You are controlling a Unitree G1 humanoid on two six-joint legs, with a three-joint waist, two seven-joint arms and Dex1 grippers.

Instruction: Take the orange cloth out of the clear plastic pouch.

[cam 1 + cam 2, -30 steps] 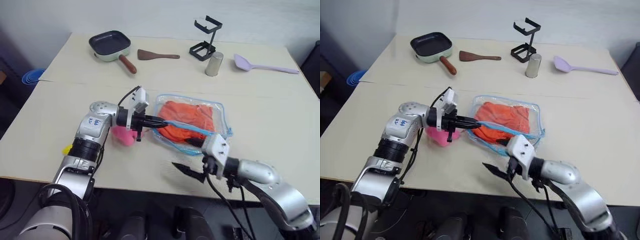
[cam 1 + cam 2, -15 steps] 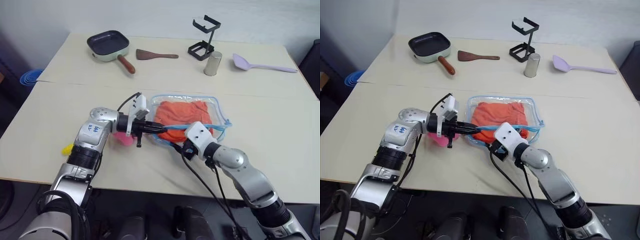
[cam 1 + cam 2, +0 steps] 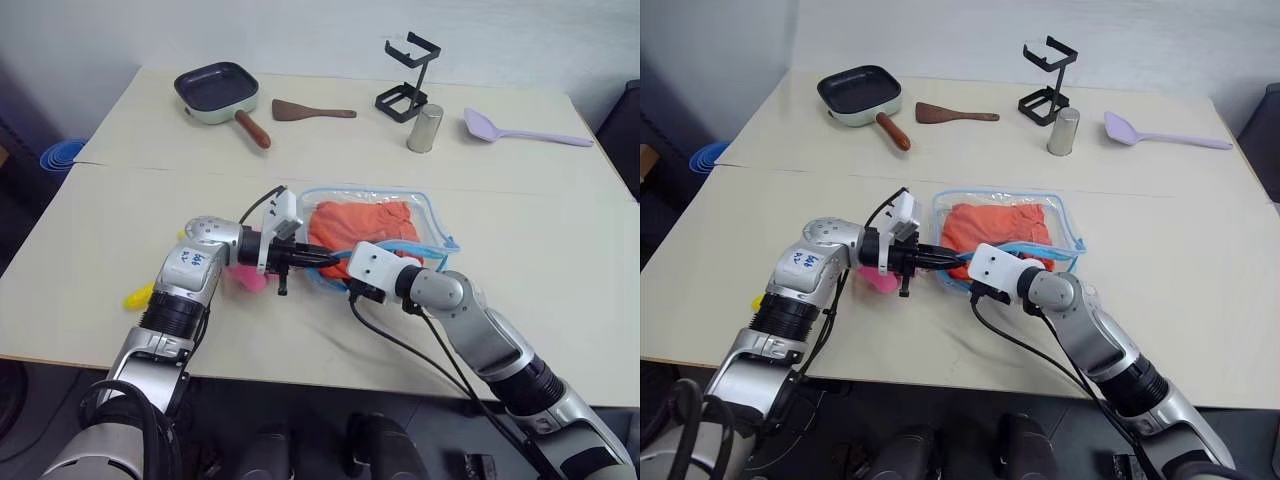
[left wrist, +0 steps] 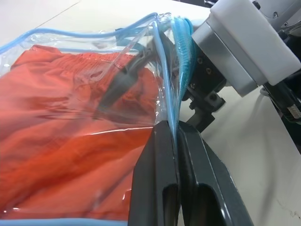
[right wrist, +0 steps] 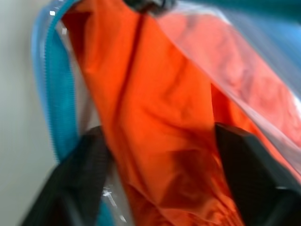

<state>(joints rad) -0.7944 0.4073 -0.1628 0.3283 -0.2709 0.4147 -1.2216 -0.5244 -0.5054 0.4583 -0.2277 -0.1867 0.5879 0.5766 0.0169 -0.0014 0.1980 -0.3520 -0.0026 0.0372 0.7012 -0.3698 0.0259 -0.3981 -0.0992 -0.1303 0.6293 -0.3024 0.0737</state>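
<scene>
The clear plastic pouch [image 3: 432, 228] lies flat mid-table, its light blue zipper edge lifted at the near left corner. Inside it the orange cloth [image 3: 365, 220] sits in folds. My left gripper [image 4: 176, 127] is shut on the zipper edge and holds that side up. My right gripper [image 5: 160, 134] reaches in through the mouth of the pouch. Its two black fingers [image 5: 82, 174] stand apart with the orange cloth [image 5: 155, 108] between them. One of those fingers [image 4: 123, 79] shows through the plastic in the left wrist view, beside the right hand's white housing [image 3: 365, 264].
A pink plush lump [image 3: 246, 277] lies under my left wrist, with a small yellow thing [image 3: 135, 297] nearer the front edge. At the back stand a small pan [image 3: 215, 90], a brown spatula [image 3: 312, 110], a black wire stand [image 3: 408, 78], a metal cup [image 3: 425, 128] and a purple spatula [image 3: 520, 128].
My right arm has swung up from the table's front edge and pushed its fingers into the pouch around the cloth. They stand less wide than before. The left gripper kept its hold.
</scene>
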